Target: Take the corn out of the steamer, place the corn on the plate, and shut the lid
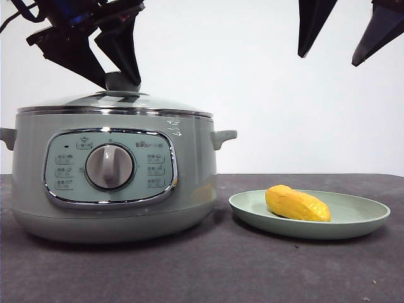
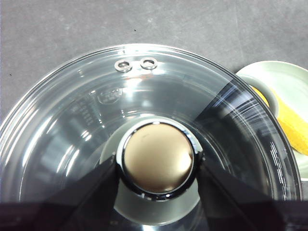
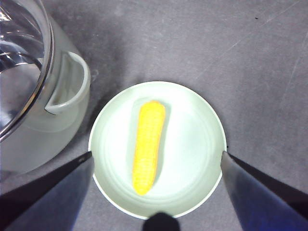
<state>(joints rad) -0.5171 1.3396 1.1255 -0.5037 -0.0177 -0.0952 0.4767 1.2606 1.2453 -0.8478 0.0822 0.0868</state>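
The pale-green steamer [image 1: 189, 177] stands on the left with the glass lid [image 1: 158, 101] resting on it. My left gripper [image 1: 120, 81] is shut on the lid's round knob [image 2: 157, 158], one jaw on each side. The corn [image 1: 297, 203] lies on the pale-green plate [image 1: 366, 211] to the right of the steamer. My right gripper [image 1: 331, 53] hangs open and empty high above the plate. In the right wrist view the corn [image 3: 148, 144] lies lengthwise in the middle of the plate [image 3: 192, 144], between the open jaws.
The steamer's side handle [image 3: 67, 84] sticks out toward the plate, a short gap away. The dark grey table [image 1: 252, 271] runs in front of both. A white wall stands behind.
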